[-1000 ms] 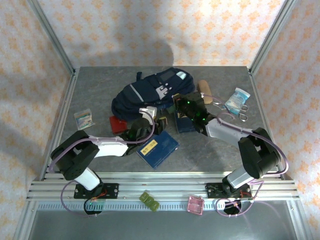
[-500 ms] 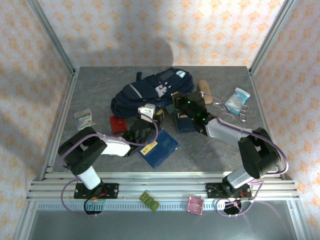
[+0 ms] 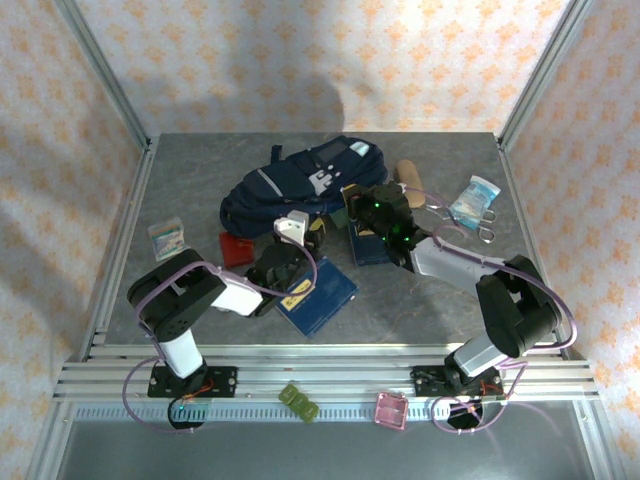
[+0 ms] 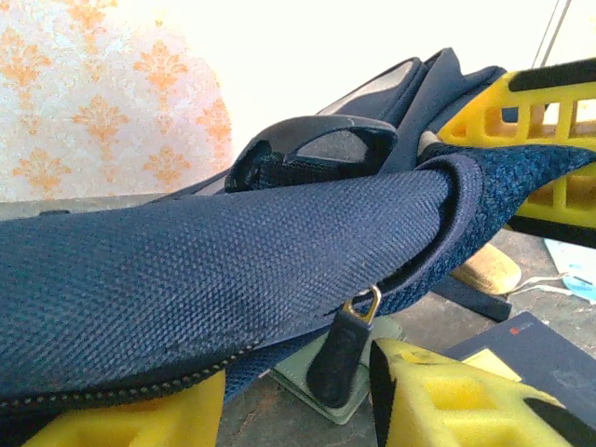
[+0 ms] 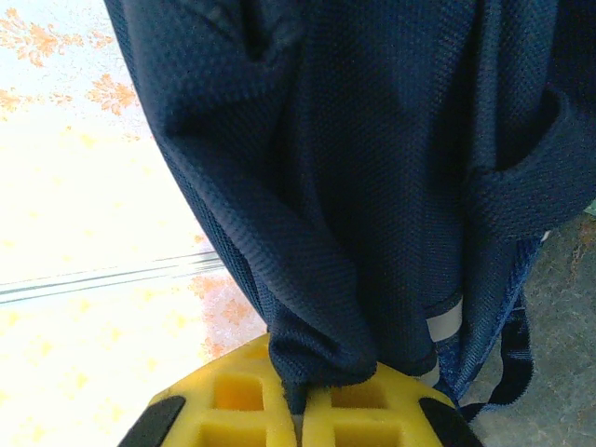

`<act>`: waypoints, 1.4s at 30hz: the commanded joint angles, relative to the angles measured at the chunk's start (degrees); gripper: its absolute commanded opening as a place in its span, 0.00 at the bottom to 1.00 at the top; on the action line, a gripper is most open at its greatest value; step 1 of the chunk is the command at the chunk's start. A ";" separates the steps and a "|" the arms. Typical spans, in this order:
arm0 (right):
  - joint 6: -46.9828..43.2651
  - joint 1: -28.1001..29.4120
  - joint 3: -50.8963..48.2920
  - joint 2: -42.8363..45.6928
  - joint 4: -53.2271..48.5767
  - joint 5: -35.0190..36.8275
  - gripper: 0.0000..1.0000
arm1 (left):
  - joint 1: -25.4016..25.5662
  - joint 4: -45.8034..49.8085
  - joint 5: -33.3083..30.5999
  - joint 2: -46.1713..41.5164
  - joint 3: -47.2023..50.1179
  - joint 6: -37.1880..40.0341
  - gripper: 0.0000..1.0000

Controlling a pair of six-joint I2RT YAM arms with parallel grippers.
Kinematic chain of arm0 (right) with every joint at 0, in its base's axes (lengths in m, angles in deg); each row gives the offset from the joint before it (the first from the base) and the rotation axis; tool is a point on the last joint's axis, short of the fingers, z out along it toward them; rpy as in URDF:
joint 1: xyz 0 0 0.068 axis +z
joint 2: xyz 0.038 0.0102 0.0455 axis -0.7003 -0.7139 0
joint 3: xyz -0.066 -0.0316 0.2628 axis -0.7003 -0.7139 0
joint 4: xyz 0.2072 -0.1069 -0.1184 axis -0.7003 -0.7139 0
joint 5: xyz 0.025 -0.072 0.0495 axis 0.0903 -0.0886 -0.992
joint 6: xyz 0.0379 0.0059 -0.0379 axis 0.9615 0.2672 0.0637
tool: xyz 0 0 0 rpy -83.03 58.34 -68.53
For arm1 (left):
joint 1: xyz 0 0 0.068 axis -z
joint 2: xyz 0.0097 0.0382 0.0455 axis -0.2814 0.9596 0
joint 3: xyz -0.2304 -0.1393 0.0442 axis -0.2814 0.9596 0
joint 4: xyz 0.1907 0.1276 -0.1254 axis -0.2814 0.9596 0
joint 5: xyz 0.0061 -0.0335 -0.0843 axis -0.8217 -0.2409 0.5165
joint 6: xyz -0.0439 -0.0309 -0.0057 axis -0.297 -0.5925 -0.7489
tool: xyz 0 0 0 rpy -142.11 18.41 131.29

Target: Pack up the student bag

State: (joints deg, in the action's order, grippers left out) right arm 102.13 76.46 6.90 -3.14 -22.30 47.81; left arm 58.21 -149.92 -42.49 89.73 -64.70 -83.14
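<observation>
The left pincer (image 4: 298,410), with two yellow fingers, sat at the bottom of the left wrist view. Its fingers stood partly apart and were not seen pressing on anything. Between them hung a dark fabric zip pull on a small brass ring (image 4: 337,352), closer to the finger at lower right.

Just above the pull, the zipped edge of the large navy-blue fabric backpack (image 3: 285,185) crossed that frame, rising from lower left to upper right. The edge lay across the gap between the fingers, not along it.

In the top view the backpack lay on the grey table (image 3: 430,300), in the upper middle of the frame. Its long axis ran from middle left up towards upper right. The left pincer met the backpack's lower edge, so the backpack lay up-frame from it.

The right pincer (image 5: 298,396) was clamped shut on a fold of the navy fabric, which rose out of it and filled the upper right of the right wrist view. In the top view it gripped the backpack's lower right edge, just right of the left pincer.

A flat navy-blue book with a yellow label (image 3: 318,292) lay on the table, below both pincers.

With the right pincer holding the edge up, the left arm looked the nearer one to the zip pull. Its next move probably depended on pinching the pull and drawing it along the line of the zip.
</observation>
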 commanded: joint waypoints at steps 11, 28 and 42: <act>0.33 1.41 0.64 -0.39 3.89 -3.00 0.00 | 0.05 -2.81 2.52 -3.08 0.13 -3.65 0.00; -2.57 -1.25 2.48 -1.56 2.42 -1.42 0.00 | 0.11 17.18 8.67 -14.69 6.68 -11.54 0.38; -2.15 -0.45 4.14 -1.56 2.61 -3.33 0.00 | 2.14 9.79 3.37 -9.43 5.81 -10.43 0.43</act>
State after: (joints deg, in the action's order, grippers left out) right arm 100.12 75.15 8.63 -6.59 -23.22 46.91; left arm 62.28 -137.62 -38.05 80.97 -58.99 -93.56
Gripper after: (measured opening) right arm 0.052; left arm 0.421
